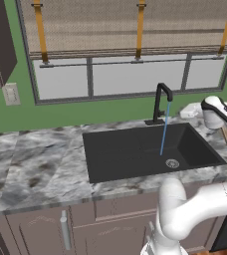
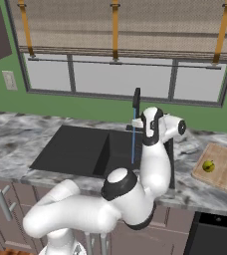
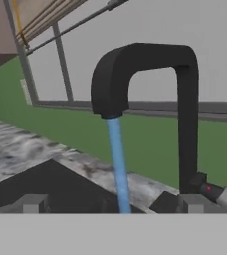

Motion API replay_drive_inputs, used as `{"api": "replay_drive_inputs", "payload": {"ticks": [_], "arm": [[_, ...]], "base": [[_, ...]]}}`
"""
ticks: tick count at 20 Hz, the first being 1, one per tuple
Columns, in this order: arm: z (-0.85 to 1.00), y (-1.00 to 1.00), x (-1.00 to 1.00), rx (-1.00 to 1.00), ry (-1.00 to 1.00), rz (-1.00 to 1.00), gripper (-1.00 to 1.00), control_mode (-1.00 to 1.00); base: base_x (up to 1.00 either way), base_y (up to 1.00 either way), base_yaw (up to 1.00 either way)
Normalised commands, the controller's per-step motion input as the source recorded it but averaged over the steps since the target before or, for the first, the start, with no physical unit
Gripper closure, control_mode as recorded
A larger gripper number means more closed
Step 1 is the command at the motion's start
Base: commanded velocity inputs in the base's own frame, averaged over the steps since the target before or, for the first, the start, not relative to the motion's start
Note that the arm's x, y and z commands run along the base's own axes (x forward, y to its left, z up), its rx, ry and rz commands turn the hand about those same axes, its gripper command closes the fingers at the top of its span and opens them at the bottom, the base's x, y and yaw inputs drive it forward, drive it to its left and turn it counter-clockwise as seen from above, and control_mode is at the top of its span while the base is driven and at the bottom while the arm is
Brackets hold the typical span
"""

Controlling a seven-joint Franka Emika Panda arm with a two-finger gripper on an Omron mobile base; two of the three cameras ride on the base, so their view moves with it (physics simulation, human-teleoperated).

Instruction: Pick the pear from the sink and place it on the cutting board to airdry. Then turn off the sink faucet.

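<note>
The yellow-green pear lies on the tan cutting board, on the counter right of the sink. The black gooseneck sink faucet stands close in front of my hand, and a blue stream of water runs from its hooked spout into the dark basin. My gripper is open with nothing between its fingertips. It is level with the faucet's base and faces it from the right side of the sink. A small lever with a red dot sticks out at the foot of the faucet.
Grey marbled counter stretches left of the sink. A window with a blind and a green wall stand behind the faucet. My own arm rises between the sink and the cutting board. Cabinet doors run below the counter.
</note>
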Motion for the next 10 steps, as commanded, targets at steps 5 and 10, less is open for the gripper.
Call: {"api": "replay_drive_inputs", "payload": {"ticks": [5,10], "arm": [[-0.05,-0.01,0.12,0.03,0.00,0.00,-1.00,-1.00],[-0.23,-0.03,0.00,0.00,0.00,0.00,-1.00,-1.00]], "base": [[0.00,0.00,0.00],[0.00,0.00,0.00]]}}
